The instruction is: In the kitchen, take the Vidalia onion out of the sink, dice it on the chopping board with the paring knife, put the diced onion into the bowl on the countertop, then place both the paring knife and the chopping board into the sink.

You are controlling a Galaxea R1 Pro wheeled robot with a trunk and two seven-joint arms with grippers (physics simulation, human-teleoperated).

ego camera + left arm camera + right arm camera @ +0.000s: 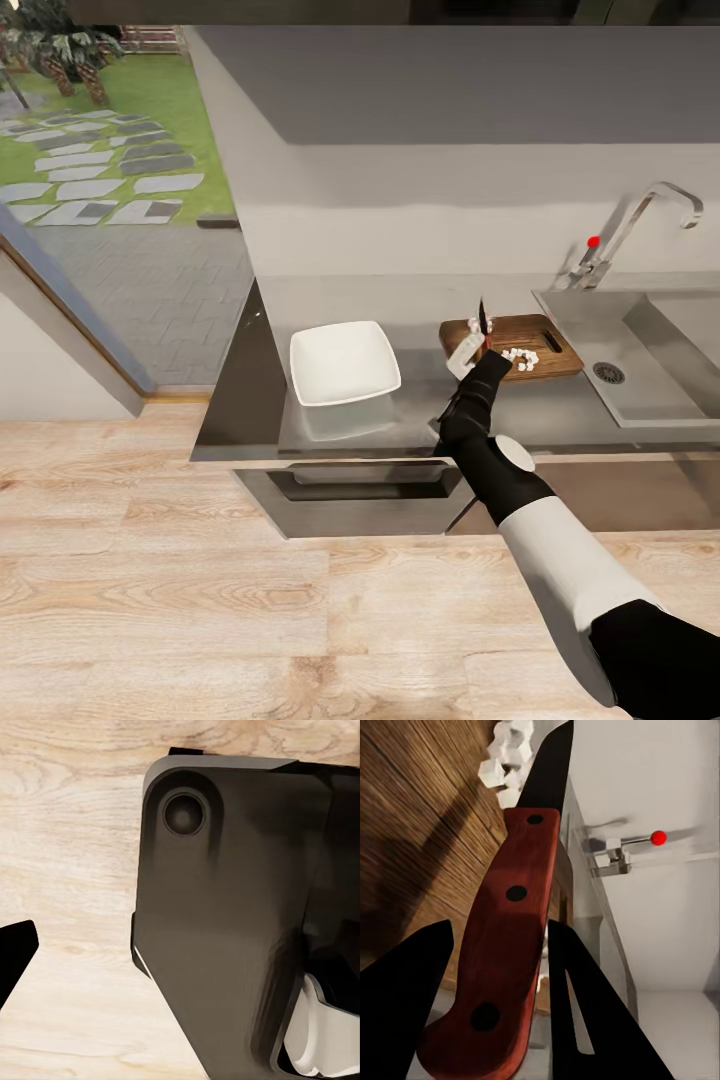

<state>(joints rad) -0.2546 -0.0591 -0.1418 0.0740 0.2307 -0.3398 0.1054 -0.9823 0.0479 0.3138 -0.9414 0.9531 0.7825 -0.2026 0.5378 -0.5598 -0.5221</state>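
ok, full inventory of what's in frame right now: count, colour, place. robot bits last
chopping board: 1, dark brown, on countertop just left of the sink
diced onion: many small cubes, white, on the board
paring knife: 1, red handle, dark blade, held above the board
bowl: 1, white, square, on countertop left of the board, empty
sink: 1, grey steel, right end of countertop
faucet: 1, steel, red-knobbed lever, behind sink
countertop: 1, glossy dark grey
drawer: 1, grey, pulled open below the bowl
floor: light wood
right tool: black, shut on the knife handle
left tool: one black finger in view over the floor
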